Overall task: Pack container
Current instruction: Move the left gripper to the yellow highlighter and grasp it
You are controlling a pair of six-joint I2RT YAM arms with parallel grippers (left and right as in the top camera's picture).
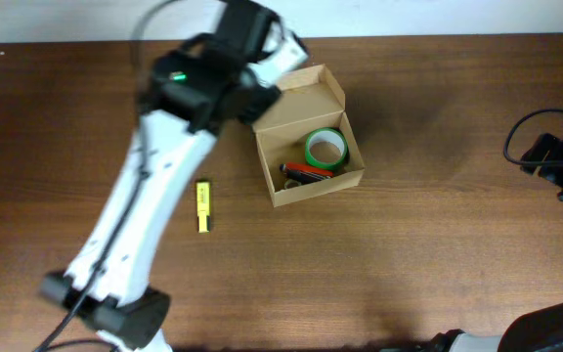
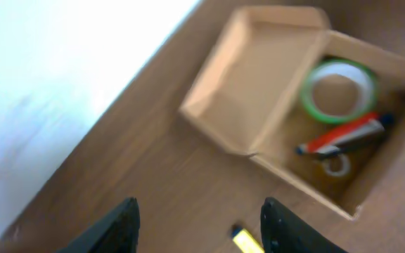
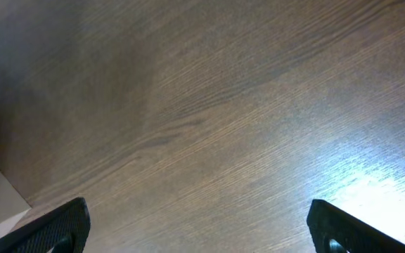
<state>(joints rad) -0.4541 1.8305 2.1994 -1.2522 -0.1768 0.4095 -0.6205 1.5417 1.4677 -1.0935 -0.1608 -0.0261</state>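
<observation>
My left end effector [image 2: 199,228] is partly open with nothing between its fingers. It hangs above the counter [image 1: 438,264] near the far edge. The container [image 2: 259,77] sits ahead of it and off to the right in the wrist view, resting on the counter with its mouth facing up. Its flap lid is folded back and lies open on the side nearer this end effector. With body and flap together, its long axis runs from that flap away toward the near side of the counter, slightly skewed to the counter's edge. The cardboard I can see is plain brown.

Inside lie a green tape roll [image 2: 338,90] and a red and black pen [image 2: 343,135]. A yellow marker [image 2: 247,241] lies on the counter just below the left fingers; its print is too small to read.

My right end effector [image 3: 202,235] is spread wide, over bare wood, well apart from the container.
</observation>
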